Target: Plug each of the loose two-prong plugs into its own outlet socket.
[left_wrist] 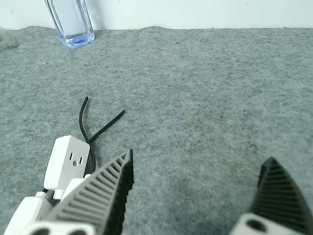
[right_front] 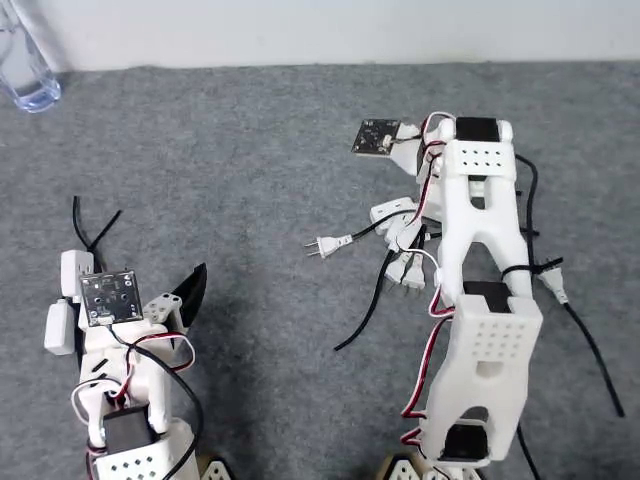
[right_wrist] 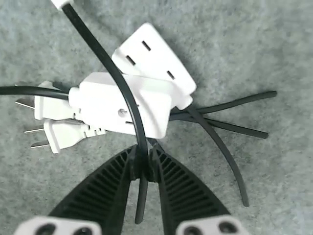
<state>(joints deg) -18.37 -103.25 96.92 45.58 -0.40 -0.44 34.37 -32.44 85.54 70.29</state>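
Up in the upper left corner of the high view stands a clear bottle (right_front: 25, 70), well apart from everything else on the grey tabletop (right_front: 250, 150). At lower left a white outlet socket (left_wrist: 68, 159) lies just beside the left tool (left_wrist: 199, 157), with a short black cord (left_wrist: 100, 122) curling out behind it. That tool is spread wide and has nothing between its fingers. Right of centre it's a tangle: a white outlet block (right_wrist: 154, 58), a second white socket body (right_wrist: 122, 105) lying across it, a two-prong plug (right_wrist: 61, 134) tucked against them, and cords crossing the lot. A loose plug (right_front: 330, 244) lies left of the pile with its prongs pointing left, and another plug (right_front: 553, 285) sits near the right edge. The right arm stretches up the right side, its tool (right_wrist: 143, 155) pinched tight on a black lead (right_wrist: 122, 93) that runs over the socket body.
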